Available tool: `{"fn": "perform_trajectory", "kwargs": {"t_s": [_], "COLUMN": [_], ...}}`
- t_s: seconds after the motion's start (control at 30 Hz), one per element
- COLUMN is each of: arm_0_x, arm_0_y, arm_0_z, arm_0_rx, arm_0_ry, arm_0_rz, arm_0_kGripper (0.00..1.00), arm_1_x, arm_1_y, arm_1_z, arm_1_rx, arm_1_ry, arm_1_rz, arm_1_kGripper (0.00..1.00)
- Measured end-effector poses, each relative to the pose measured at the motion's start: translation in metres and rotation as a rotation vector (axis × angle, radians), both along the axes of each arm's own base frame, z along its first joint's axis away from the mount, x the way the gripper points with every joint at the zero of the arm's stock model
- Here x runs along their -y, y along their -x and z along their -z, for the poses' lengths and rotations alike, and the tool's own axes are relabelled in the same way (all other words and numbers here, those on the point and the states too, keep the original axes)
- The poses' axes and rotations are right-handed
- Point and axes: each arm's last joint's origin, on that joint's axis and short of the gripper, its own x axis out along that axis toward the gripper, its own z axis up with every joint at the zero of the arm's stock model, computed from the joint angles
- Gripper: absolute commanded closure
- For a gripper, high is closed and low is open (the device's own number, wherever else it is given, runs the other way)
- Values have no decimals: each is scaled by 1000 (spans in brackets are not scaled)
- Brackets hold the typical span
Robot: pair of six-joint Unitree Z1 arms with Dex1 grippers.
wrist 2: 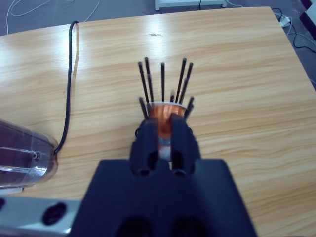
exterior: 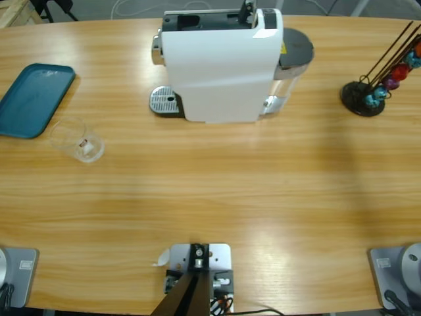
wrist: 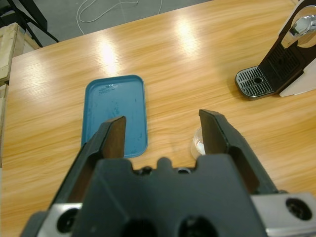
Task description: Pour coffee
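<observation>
Teal tray (wrist: 116,113) lay just beside clear glass cup (exterior: 77,140), left gripper (wrist: 163,136) spread open above them, right gripper (wrist 2: 164,138) nearly closed before capsule rack (wrist 2: 165,89), white coffee machine (exterior: 220,62) stood well apart.

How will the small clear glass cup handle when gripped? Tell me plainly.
The glass cup is clear and looks thin-walled, so it is probably light, rigid and breakable if squeezed hard. Its smooth sides look slippery to grip. It seems empty, so a push would likely slide or tip it on the wooden table.
</observation>
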Motion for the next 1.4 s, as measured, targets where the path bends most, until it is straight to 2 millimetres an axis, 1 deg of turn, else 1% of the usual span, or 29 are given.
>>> {"fn": "perform_trajectory", "kwargs": {"t_s": [0.3, 0.33, 0.37, 0.4, 0.43, 0.6, 0.73, 0.83, 1.1, 1.4], "arm_0_x": [0, 0, 0, 0, 0, 0, 1, 1, 1, 1], "arm_0_y": [0, 0, 0, 0, 0, 0, 0, 0, 0, 0], "arm_0_z": [0, 0, 0, 0, 0, 0, 0, 0, 0, 0], "arm_0_rx": [0, 0, 0, 0, 0, 2, 3, 3, 3, 4], "arm_0_ry": [0, 0, -1, 0, 0, 1, 1, 1, 1, 1], "arm_0_rz": [0, 1, 1, 2, 2, 4, 5, 6, 6, 6], "arm_0_kGripper": [377, 377, 377, 377, 377, 377, 377, 377, 377, 377], "arm_1_x": [0, 1, 1, 1, 2, 3, 1, 0, -3, -5], "arm_1_y": [-1, -1, -1, 0, 1, 20, 22, 21, 9, 0], "arm_1_z": [1, 1, 0, 0, 0, 2, 5, 6, 17, 24], "arm_1_rx": [-2, -1, 0, 2, 6, 22, 16, 9, -47, -66], "arm_1_ry": [7, 9, 12, 15, 16, 13, 8, 7, 14, 16], "arm_1_rz": [9, 12, 17, 21, 23, 10, 3, -2, -9, -12], "arm_1_kGripper": [1000, 853, 758, 715, 642, 644, 644, 644, 644, 648]}}
